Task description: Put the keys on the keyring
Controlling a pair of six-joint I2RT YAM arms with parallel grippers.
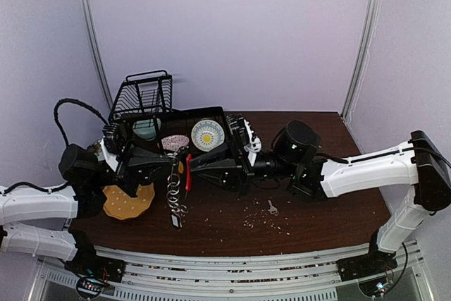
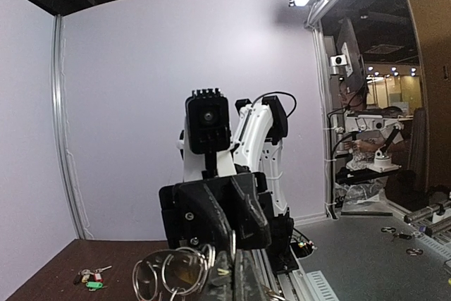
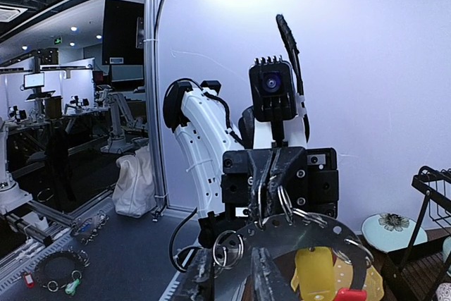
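Note:
My two grippers meet tip to tip over the table's middle. The keyring (image 1: 174,192) hangs below them, a silvery chain with a red clip beside it. My left gripper (image 1: 171,162) (image 2: 239,276) is shut on the keyring's silvery rings (image 2: 165,273). In the right wrist view the keyring (image 3: 310,234) shows as a curved holed metal plate with rings, a yellow tag and a red piece. My right gripper (image 1: 192,166) (image 3: 239,276) is slightly open, a small ring just beyond its fingertips. One silver key (image 1: 272,208) lies on the table. Keys (image 2: 90,278) with a green tag lie on the wood.
A black wire basket (image 1: 144,96) stands at the back left, and a black tray (image 1: 127,126) with dishes sits behind the grippers. A yellow perforated disc (image 1: 129,201) lies under my left arm. Crumbs dot the wood near the lone key.

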